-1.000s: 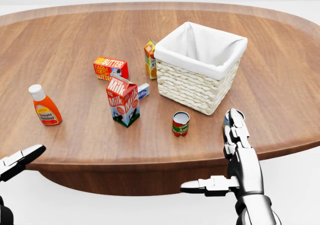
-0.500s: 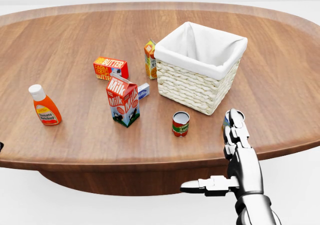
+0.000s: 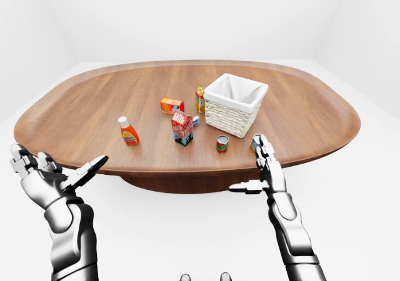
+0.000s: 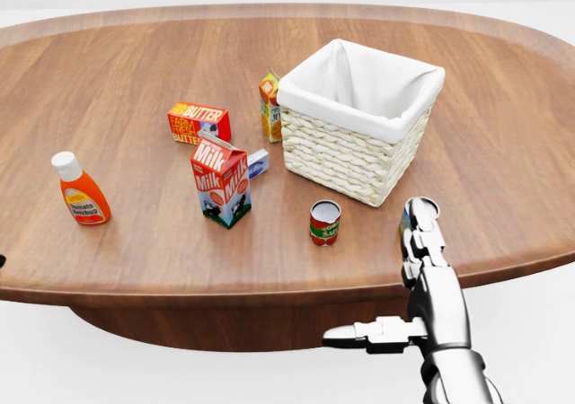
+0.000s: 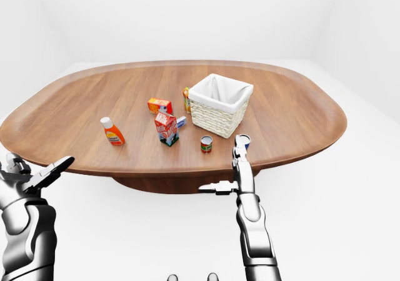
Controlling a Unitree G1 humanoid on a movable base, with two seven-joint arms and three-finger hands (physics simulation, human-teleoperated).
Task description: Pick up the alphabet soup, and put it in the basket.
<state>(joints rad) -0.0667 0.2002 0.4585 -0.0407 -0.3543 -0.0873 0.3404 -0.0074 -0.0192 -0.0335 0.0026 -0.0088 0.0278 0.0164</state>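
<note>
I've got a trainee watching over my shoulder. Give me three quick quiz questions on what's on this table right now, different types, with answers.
1. True or false: the basket already holds a can.
2. Multiple choice: what stands at the far left of the head view? A) milk carton B) ketchup bottle C) butter box
3. Fill in: the right hand has its fingers ___.

Key: 1 false, its white liner shows bare and the red can stands on the table; 2 B; 3 open.

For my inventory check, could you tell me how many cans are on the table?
2: a red can below the basket in the head view, and a second can mostly hidden behind the right hand.
</note>
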